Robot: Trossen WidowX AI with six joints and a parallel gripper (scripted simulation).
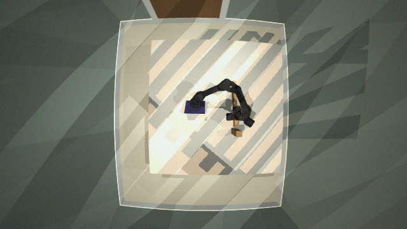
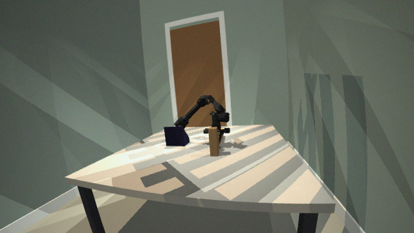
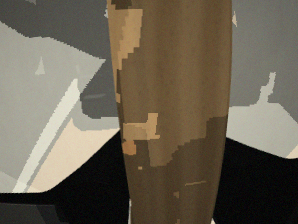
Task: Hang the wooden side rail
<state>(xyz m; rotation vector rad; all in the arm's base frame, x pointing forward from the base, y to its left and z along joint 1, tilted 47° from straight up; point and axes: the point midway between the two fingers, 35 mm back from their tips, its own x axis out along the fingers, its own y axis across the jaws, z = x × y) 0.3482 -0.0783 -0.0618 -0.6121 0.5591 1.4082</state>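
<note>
The wooden side rail (image 1: 234, 98) (image 2: 221, 140) (image 3: 172, 75) runs lengthwise under the arm, its near end close to the headboard post. My gripper (image 1: 234, 116) (image 3: 156, 132) is shut on the rail near that end, with a black finger on each side. The headboard post (image 1: 236, 132) (image 2: 213, 142) stands upright on the table. From above, a narrow gap shows between the rail's end and the post's top. The hooks, pins and slot are too small or hidden to see. Whether the far end touches the table cannot be told.
A dark blue block (image 1: 194, 107) (image 2: 175, 136) stands at the arm's base, left of the rail. The arm arches over the rail's far part. Striped light and shadow lie across the table (image 1: 178, 63) (image 2: 252, 191).
</note>
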